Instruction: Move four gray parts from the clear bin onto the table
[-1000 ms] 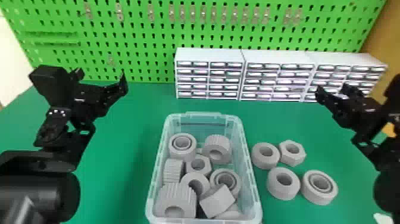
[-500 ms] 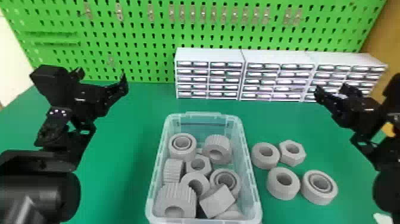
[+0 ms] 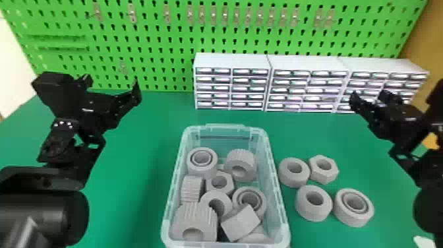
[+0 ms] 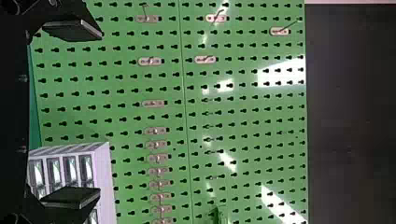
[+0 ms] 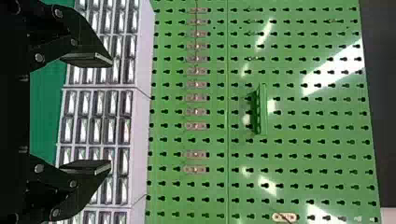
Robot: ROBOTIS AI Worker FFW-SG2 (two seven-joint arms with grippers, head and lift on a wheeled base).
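Observation:
In the head view the clear bin (image 3: 278,194) holds several gray parts (image 3: 194,221), some ribbed, some ring-shaped, one hexagonal. On the table right of the bin lie a gray ring (image 3: 290,179), a hex nut (image 3: 324,174), another ring (image 3: 313,211) and a wider ring (image 3: 354,216). My left gripper (image 3: 112,82) is up at the left, well apart from the bin; in its wrist view the left gripper (image 4: 72,114) is open and holds nothing. My right gripper (image 3: 367,95) is raised at the right, beyond the loose parts; in its wrist view the right gripper (image 5: 88,114) stands open, nothing between its fingers.
White drawer cabinets (image 3: 230,61) stand in a row at the back of the green table (image 3: 132,198). Behind them rises a green pegboard (image 3: 158,43) with small metal hooks. A small white object (image 3: 423,242) lies at the lower right edge.

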